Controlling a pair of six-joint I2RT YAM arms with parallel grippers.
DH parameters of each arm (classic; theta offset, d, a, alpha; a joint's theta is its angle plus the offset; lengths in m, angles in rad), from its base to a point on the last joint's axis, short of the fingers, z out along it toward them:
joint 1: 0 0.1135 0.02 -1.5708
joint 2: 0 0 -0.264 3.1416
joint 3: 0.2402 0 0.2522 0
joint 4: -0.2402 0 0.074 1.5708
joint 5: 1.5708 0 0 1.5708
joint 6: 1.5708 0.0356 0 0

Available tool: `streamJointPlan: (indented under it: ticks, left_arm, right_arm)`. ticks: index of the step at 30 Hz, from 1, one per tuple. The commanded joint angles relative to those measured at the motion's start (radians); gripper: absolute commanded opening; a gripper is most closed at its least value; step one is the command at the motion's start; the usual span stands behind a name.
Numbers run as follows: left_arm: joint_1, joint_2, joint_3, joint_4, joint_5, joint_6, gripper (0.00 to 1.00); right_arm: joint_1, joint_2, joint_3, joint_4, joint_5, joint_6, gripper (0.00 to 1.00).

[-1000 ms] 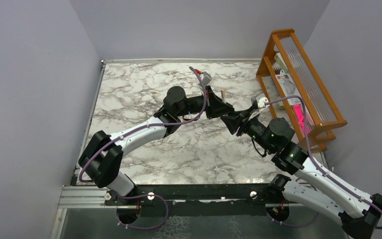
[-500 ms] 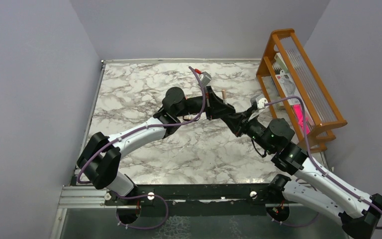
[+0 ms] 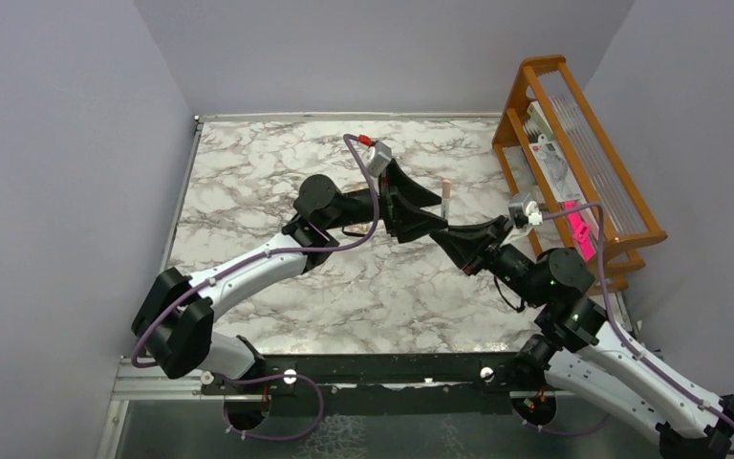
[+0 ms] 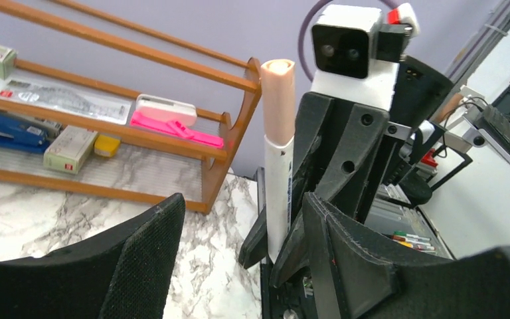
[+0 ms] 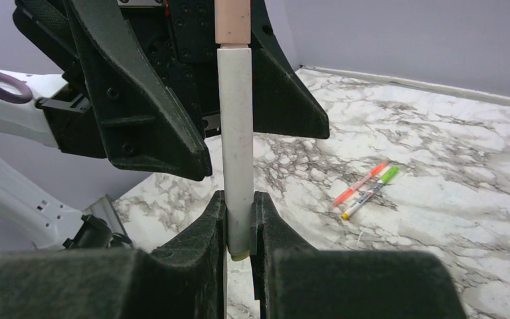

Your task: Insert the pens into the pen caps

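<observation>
Right gripper (image 5: 239,207) clamped on upright whitish pen (image 5: 236,133), tan cap (image 5: 232,20) on its top, left gripper (image 4: 242,212) jaws spread wide either side, holding nothing

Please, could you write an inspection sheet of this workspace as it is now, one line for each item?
surface: white-grey marble-pattern table top; no spill seen.
job's things: whitish plastic pen barrel stands upright, with a tan stubby cap fitted on its upper end; an orange-red thin pen and a pale pen with a green cap lie side by side on the marble.
clutter: nothing seen.
grippers: right tool shut on the barrel's lower end; left tool open, one finger on each side of the pen.
cables: purple cable along the left arm; second purple cable along the right arm.
surroundings: orange wooden rack at the right, holding small boxes; plain lilac walls.
</observation>
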Motion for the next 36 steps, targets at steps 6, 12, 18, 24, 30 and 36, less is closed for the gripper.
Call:
streamJointPlan:
  ticks: [6, 12, 18, 24, 30, 36]
  left_arm:
    - [-0.003, -0.011, -0.038, 0.339, 0.169, -0.143, 0.7]
    - [-0.003, 0.019, -0.047, 0.453, 0.183, -0.217, 0.47]
    - [-0.003, 0.019, -0.057, 0.454, 0.184, -0.216, 0.33]
    - [-0.004, 0.023, -0.074, 0.452, 0.182, -0.217, 0.44]
    - [-0.005, 0.017, -0.087, 0.44, 0.16, -0.211, 0.0]
    - [-0.005, 0.015, -0.088, 0.411, 0.143, -0.176, 0.0]
  right_arm:
    - [0.004, 0.02, -0.004, 0.109, -0.185, 0.046, 0.01]
    - [0.004, 0.037, -0.003, 0.155, -0.243, 0.065, 0.01]
    - [0.004, 0.039, -0.009, 0.17, -0.241, 0.071, 0.01]
    - [0.004, 0.053, 0.0, 0.192, -0.23, 0.06, 0.01]
    - [0.004, 0.072, 0.002, 0.205, -0.241, 0.057, 0.01]
    - [0.004, 0.078, 0.009, 0.162, -0.245, 0.034, 0.01]
